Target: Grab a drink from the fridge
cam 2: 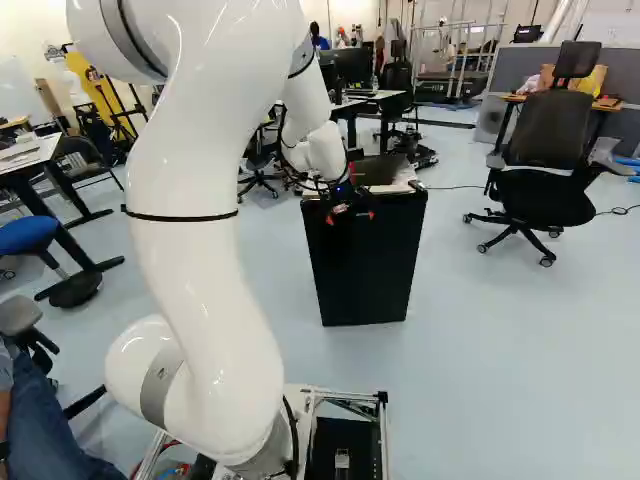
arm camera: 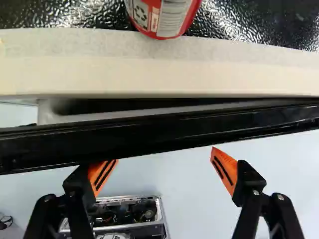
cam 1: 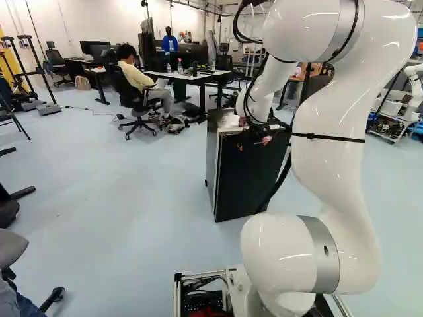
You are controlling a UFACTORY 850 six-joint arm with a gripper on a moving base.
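White tubular arm (cam 1: 340, 158): extended towards 12 o'clock.
Black boxy fridge (cam 2: 365, 265): smooth front, pebbled glossy top, cream edging; 12 o'clock from the arm's foot.
Glossy black door (arm camera: 174, 132): straight edge, ajar by a narrow wedge, 12 o'clock of the tool. Opening judged in hand; next move calls for hooking the edge and swinging it wide.
Black two-fingered tool (arm camera: 165, 154): set wide, empty; orange striped pads; door contact unconfirmed.
Red-and-white cylindrical can (arm camera: 162, 17): on the top, 12 o'clock beyond the door; drinks inside unseen.
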